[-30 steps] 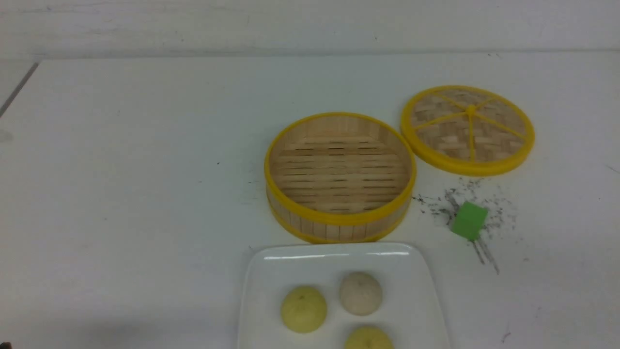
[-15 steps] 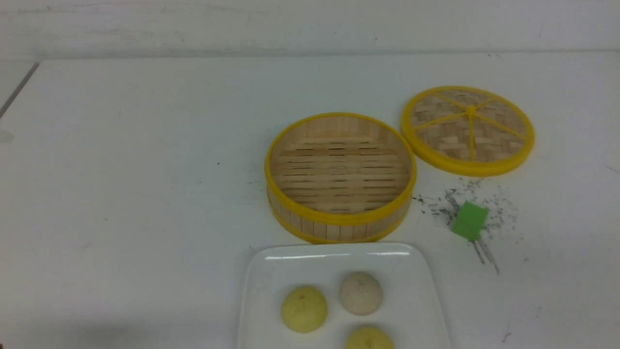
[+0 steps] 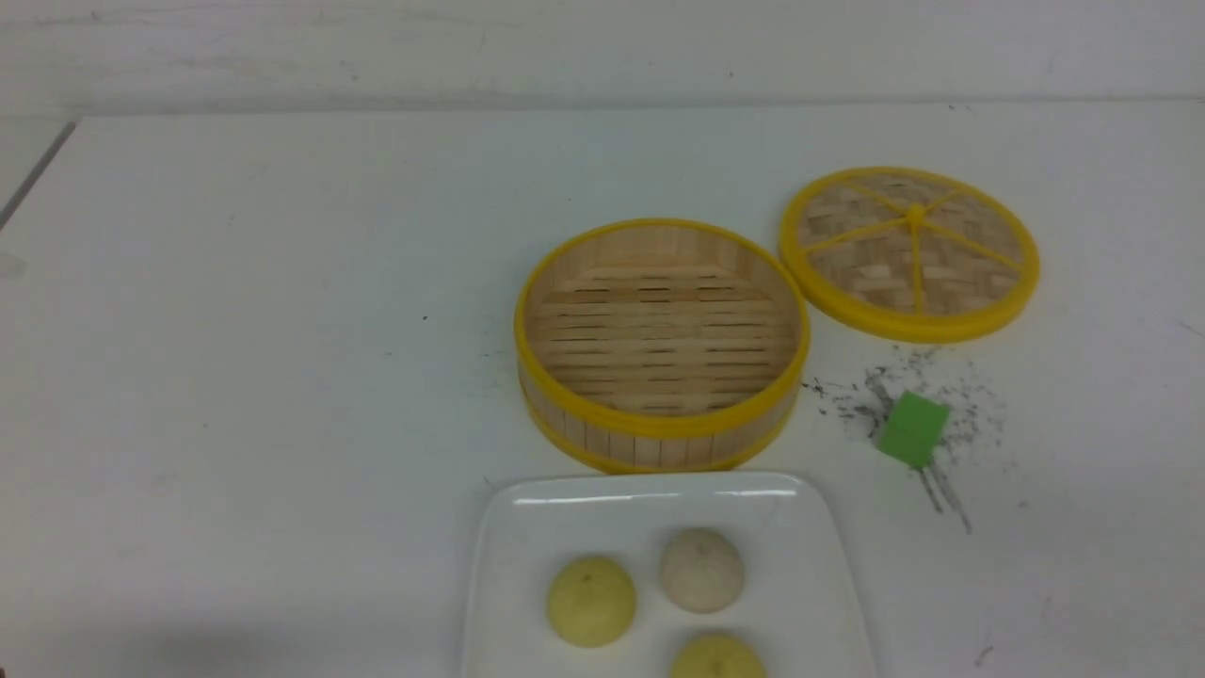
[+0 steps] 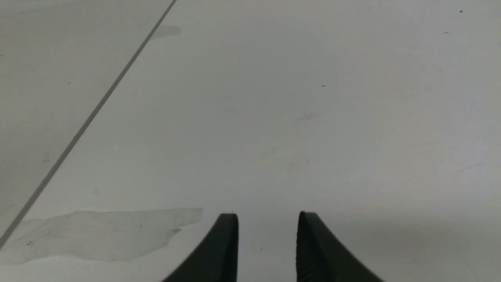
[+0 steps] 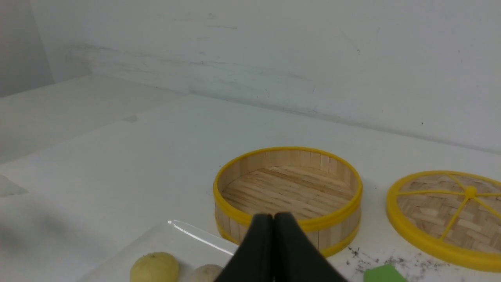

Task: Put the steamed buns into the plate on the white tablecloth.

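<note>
At six o'clock on the white tablecloth (image 3: pixel 282 377), we see the plate (image 3: pixel 499 584) bearing the pale yellow buns (image 3: pixel 591 601) and the beige bun (image 3: pixel 702 571). Toward twelve from it sits the steamer (image 3: pixel 662 428). Our left gripper (image 4: pixel 267 213) stands parted, gripping nothing; our right gripper (image 5: pixel 273 215) is closed, holding nothing.

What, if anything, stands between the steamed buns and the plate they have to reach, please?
Nothing visible does: the three steamed buns already sit on the plate, and the steamer is beyond its far edge.
</note>
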Robot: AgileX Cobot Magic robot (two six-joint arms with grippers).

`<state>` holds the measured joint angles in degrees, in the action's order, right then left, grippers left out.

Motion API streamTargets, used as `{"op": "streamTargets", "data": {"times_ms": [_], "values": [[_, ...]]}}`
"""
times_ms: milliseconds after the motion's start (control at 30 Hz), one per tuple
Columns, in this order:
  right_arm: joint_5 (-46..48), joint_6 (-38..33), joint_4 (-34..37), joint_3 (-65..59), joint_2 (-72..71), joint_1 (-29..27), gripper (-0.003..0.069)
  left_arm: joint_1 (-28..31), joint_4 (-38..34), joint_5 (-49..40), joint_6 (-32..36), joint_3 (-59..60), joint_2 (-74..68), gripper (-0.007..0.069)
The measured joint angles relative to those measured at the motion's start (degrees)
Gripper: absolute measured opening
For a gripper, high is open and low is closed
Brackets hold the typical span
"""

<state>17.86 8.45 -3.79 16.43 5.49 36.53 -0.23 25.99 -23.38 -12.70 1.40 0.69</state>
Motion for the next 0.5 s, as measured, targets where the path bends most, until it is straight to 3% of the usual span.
{"op": "streamTargets", "data": {"times_ms": [367,500], "values": [[0.41,-0.42,4.29,-13.89,-5.23,-22.4,0.0025,0.0,0.05,-0.06,0.0,0.0,0.0,0.0241],[0.82,-0.48,4.58,-16.6,-6.12,-27.34,0.0029,0.0,0.05,-0.06,0.0,0.0,0.0,0.0241]]}}
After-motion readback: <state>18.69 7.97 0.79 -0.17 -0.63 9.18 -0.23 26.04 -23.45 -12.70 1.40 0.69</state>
